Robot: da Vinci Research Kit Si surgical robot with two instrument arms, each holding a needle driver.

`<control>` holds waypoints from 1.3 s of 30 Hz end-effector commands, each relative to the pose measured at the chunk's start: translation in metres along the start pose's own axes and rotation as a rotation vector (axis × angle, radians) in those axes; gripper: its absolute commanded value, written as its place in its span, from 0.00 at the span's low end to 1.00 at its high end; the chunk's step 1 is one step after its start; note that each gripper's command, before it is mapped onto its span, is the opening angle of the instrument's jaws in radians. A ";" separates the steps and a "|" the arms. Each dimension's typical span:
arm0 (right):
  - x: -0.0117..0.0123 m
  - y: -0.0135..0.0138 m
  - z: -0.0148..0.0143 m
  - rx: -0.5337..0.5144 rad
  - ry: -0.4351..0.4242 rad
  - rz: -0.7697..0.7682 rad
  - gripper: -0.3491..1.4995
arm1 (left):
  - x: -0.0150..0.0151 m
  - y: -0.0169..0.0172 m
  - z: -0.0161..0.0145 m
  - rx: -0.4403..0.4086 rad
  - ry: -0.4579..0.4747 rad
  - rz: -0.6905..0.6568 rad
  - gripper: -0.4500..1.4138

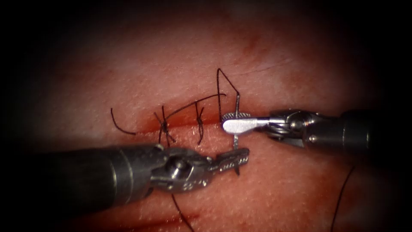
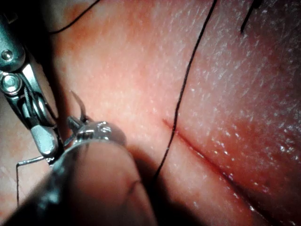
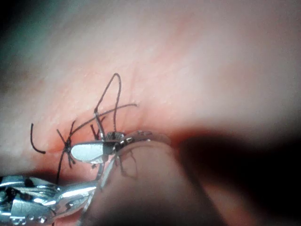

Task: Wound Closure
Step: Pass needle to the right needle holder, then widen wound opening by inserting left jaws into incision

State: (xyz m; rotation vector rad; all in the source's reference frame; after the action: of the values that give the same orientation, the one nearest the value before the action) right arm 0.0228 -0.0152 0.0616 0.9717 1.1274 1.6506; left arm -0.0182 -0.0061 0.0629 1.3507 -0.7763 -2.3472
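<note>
- Landmark: the cut (image 1: 189, 122) in the tissue (image 1: 279, 193).
- Right end of the cut: obstructed. The right tool (image 1: 236, 124) grips the needle (image 1: 236, 107) mid-curve there; the left tool (image 1: 234, 160) sits just below, jaws parted at the needle's lower part.
- Over the cut: thread (image 1: 195, 103) and two knotted stitches (image 1: 164, 126).
- Above the cut: open tissue.
- Far below the cut, right side: loose thread strand (image 1: 341, 197).

- My right tool (image 1: 235, 121) and left tool (image 1: 234, 160) are glossy metal, with ridged jaw faces.
- The tissue (image 1: 279, 189) looks moist and finely pebbled.
- The thread (image 1: 195, 103) is dark, matt.
</note>
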 end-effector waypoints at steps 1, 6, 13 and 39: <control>0.0001 0.0002 0.0008 0.002 0.000 -0.002 0.61 | -0.0002 0.0001 0.0007 0.001 0.000 0.000 0.00; 0.0000 0.0003 0.0007 -0.044 0.023 -0.010 0.00 | -0.0001 0.0002 0.0007 -0.002 -0.001 0.007 0.00; -0.0004 0.0008 0.0007 -0.097 0.017 -0.066 0.00 | -0.0001 -0.0002 0.0008 -0.011 -0.002 0.009 0.44; 0.0051 0.0025 -0.0028 0.257 0.162 -0.633 0.00 | -0.0052 -0.0048 -0.0009 -0.125 -0.017 -0.642 0.00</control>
State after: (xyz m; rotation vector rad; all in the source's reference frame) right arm 0.0174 -0.0118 0.0635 0.5424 1.5889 1.0939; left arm -0.0144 0.0003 0.0632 1.6801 -0.1579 -2.8356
